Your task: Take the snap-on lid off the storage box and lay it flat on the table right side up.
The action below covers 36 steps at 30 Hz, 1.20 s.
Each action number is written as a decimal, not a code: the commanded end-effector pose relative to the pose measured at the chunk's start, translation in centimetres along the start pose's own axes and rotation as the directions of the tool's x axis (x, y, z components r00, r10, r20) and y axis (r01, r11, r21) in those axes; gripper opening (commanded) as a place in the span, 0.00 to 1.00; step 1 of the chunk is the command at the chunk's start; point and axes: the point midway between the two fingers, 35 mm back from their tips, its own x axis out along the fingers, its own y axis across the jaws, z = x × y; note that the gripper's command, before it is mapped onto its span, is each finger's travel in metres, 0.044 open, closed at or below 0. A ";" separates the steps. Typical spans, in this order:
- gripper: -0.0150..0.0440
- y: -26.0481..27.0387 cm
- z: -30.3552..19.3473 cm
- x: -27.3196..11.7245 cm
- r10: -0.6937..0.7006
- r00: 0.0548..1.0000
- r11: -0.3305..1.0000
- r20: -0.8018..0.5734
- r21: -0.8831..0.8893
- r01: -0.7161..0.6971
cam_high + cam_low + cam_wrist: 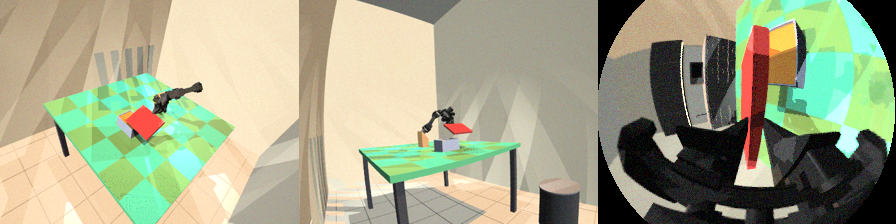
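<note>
The black jaws (pixel 155 112) (pixel 450 122) grip the flat, square red lid (pixel 145 122) (pixel 458 128) (pixel 758 75), tilted above the green checkered worktop (pixel 145 170) (pixel 414 160) (pixel 823 80), clear of its edges.

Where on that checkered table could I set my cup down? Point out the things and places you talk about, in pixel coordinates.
The broad near part of the table (pixel 145 177) (pixel 406 162), between the box's (pixel 125 127) (pixel 451 145) (pixel 799 60) outer side and the table's near corner, shows bare. It's crowded around the box, under the raised red lid (pixel 145 122) (pixel 458 128) (pixel 759 75), and beside the arm (pixel 179 93) (pixel 431 121).

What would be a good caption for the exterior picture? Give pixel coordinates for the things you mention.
Robot gripper (pixel 450 123) holds a tilted red lid (pixel 458 128) above the table (pixel 416 170), beside an orange block (pixel 422 140).
</note>
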 end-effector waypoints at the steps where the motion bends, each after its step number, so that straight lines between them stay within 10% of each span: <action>1: 0.25 0.3 -1.1 -0.3 0.016 1.000 1.000 -0.001 -0.002 -0.016; 36: 0.25 0.0 -8.2 -0.8 0.018 1.000 1.000 -0.005 0.000 -0.018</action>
